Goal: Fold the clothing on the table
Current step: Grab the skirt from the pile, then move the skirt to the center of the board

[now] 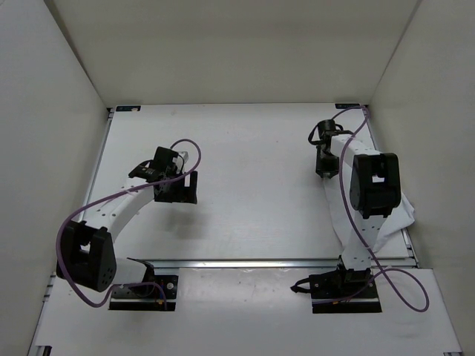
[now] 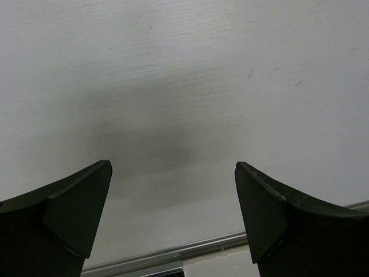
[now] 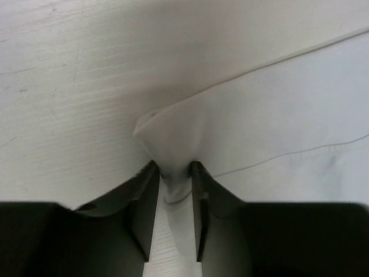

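The white garment (image 1: 404,213) lies bunched at the worktop's (image 1: 252,163) right edge, under the right arm. The right fingers (image 3: 147,199) are nearly closed, pinching one thin corner; the left fingers (image 2: 75,208) gape wide, empty. It looks light and floppy, so it is probably best gripped at hemmed corners.

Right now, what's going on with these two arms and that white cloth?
The right tool is pinching a corner of the white clothing, which lies unfolded along the right side of the table. The left tool hangs open and empty over bare tabletop, away from the fabric.
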`<state>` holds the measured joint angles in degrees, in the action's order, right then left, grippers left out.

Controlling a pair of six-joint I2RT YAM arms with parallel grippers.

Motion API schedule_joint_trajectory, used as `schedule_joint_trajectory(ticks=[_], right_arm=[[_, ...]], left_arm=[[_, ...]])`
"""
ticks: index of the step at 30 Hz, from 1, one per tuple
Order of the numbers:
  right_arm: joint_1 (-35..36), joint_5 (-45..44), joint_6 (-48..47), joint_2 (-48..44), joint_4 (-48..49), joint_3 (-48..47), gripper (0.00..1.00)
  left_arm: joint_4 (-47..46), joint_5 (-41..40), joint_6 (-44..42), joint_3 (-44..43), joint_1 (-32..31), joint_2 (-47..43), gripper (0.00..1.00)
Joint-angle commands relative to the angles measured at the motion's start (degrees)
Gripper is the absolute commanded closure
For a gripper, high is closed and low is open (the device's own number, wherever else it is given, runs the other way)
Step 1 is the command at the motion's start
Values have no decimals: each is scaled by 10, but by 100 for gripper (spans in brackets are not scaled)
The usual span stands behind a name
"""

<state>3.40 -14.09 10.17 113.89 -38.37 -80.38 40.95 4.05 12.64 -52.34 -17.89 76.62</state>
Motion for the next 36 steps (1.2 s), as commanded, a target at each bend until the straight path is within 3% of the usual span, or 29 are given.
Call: schedule_joint_trajectory(ticks=[1, 2, 4, 8, 10, 14, 17, 22, 26, 29, 33, 34, 35, 36], right_arm=[[-10, -19, -10, 17, -15, 6, 78], [-16, -16, -9, 15, -13, 3, 90], [-23, -9, -9, 20, -21, -8, 99], [-5, 53, -29, 34, -54, -78, 100], [47, 94, -37, 45, -69, -141, 99], [152, 245, -33, 64, -104, -326, 100], [183, 378, 29, 8, -44, -363, 100], [174, 427, 84, -129, 100, -327, 100], [104, 415, 78, -204, 114, -226, 100], [50, 424, 79, -201, 119, -92, 100], [22, 426, 69, -152, 107, -6, 100], [21, 423, 61, -147, 114, 21, 92], [21, 418, 59, -136, 113, 42, 73], [19, 416, 55, -124, 107, 50, 63]], left_arm=[[3, 10, -9, 1, -4, -5, 2], [-2, 12, -7, -2, -3, -2, 1], [-2, 18, -1, -5, -6, 0, 1], [-13, 18, 3, -11, -8, 2, 1], [-22, 26, 11, -11, -3, 3, 1], [-32, 32, 23, -36, 23, 11, 1], [-16, 2, 23, -71, 25, 13, 2], [1, -33, 16, -131, 35, 0, 1], [-5, -40, 14, -160, 44, -23, 2], [-12, -40, 14, -174, 39, -31, 2], [-16, -40, 19, -172, 21, -34, 2], [-18, -32, 25, -164, 20, -37, 1], [-26, -28, 26, -156, 15, -40, 1], [-29, -24, 27, -148, 15, -40, 2]])
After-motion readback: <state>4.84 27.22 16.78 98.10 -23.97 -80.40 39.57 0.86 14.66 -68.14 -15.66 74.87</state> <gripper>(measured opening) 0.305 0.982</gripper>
